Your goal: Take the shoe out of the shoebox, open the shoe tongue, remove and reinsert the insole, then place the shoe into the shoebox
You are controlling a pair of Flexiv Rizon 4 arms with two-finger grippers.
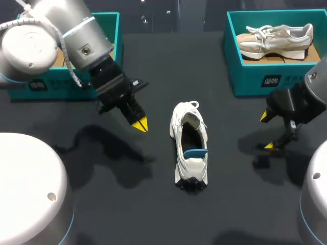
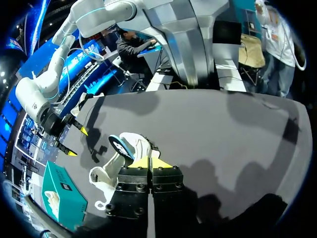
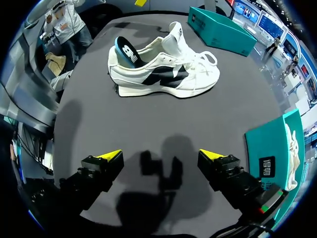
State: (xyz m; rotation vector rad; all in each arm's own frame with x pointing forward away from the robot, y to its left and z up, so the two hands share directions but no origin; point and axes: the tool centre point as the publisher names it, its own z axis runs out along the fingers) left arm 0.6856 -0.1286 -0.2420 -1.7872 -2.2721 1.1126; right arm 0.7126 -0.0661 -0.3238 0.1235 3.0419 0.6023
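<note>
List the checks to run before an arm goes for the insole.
1. Shoe out of its box, upright on the table: ok.
2. Insole seated flat: not ok, it sticks up at the heel.
3. Left gripper empty, fingers shut, beside the shoe: ok.
4. Right gripper empty, fingers open, apart from the shoe: ok.
5. Left shoebox free: cannot tell, the arm hides it.
6. Right shoebox free: not ok, it holds another shoe.
</note>
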